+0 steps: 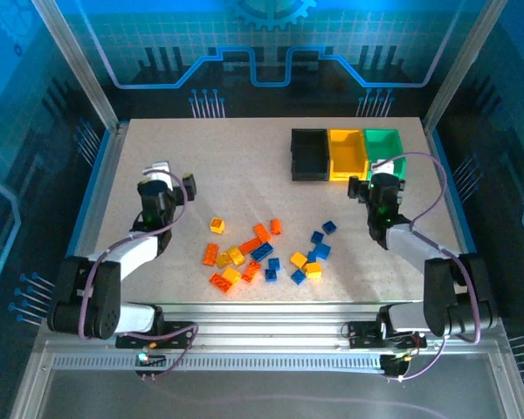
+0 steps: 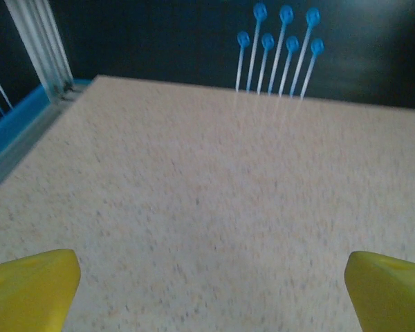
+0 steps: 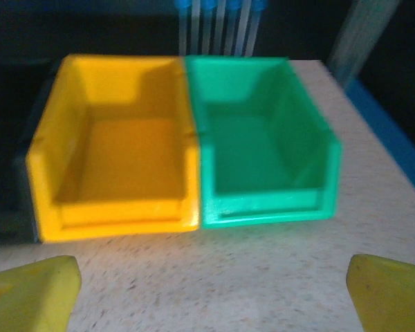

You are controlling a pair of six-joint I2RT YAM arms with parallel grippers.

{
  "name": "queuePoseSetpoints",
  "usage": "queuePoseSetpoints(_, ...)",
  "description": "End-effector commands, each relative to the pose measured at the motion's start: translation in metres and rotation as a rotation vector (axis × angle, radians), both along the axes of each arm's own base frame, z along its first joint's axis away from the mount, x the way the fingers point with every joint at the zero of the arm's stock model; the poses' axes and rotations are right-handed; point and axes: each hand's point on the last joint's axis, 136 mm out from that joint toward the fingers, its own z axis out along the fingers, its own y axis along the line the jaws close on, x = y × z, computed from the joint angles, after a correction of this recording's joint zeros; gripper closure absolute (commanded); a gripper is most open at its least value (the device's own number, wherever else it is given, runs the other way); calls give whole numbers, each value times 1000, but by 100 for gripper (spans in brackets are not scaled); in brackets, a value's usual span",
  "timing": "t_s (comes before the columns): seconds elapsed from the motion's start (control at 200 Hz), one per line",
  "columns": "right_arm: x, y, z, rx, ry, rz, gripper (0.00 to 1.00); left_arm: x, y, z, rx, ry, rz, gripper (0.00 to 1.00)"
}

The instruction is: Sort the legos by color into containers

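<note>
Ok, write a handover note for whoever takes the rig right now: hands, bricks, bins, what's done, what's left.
Left hand: open, empty, over bare table.
Right hand: open, empty, facing the yellow bin and green bin.
Legos: all loose at the table's near middle, yellow, orange and blue mixed.
Bins: black bin, yellow, green in a row, far right; yellow and green hold nothing, black too dark to judge.
Done: nothing visibly sorted. Left: every brick.
</note>
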Motion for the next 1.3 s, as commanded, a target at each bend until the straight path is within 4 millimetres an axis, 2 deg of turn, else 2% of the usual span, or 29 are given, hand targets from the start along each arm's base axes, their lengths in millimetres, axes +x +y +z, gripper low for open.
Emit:
queuePoseSetpoints(0.0, -19, -31, 9, 79, 37, -277, 0, -3, 12, 15, -122, -17, 109, 1)
queuePoseSetpoints(0.095, -23, -36, -1, 337, 126, -357, 0, -1, 17, 26, -261, -50, 173, 1)
queuePoseSetpoints(0.14, -7, -31, 3, 409, 137, -278, 0, -5, 27, 29, -322, -52, 248, 1)
queuePoseSetpoints(0.255, 14, -20, 0, 440, 182, -181, 0, -32, 55, 10, -575, 37, 513, 1)
queuePoseSetpoints(0.415, 44, -6, -18, 391, 371, -71, 3, -14, 36, 11, -680, 106, 362, 1)
queuePoseSetpoints(0.56, 71, -10, -37, 400, 448, -78, 9, -7, 19, 22, -746, 92, 260, 1)
queuePoseSetpoints(0.685, 90, -16, -48, 380, 490, -102, 13, -7, 6, 33, -805, 79, 197, 1)
queuePoseSetpoints(0.8, 107, -20, -57, 379, 517, -114, 19, -14, -1, 30, -827, 144, 193, 1)
queuePoseSetpoints(0.895, 119, -19, -63, 387, 542, -115, 27, -16, -13, 27, -855, 185, 143, 11)
queuePoseSetpoints(0.996, 127, -19, -71, 392, 571, -121, 37, -20, -20, 24, -870, 177, 118, 12)
queuePoseSetpoints(1.091, 131, -20, -79, 390, 598, -127, 41, -24, -22, 22, -866, 177, 115, 10)
queuePoseSetpoints(1.186, 134, -18, -83, 395, 608, -121, 46, -25, -28, 25, -859, 185, 92, 9)
queuePoseSetpoints(1.296, 139, -13, -83, 399, 606, -100, 55, -24, -36, 27, -843, 203, 67, 5)
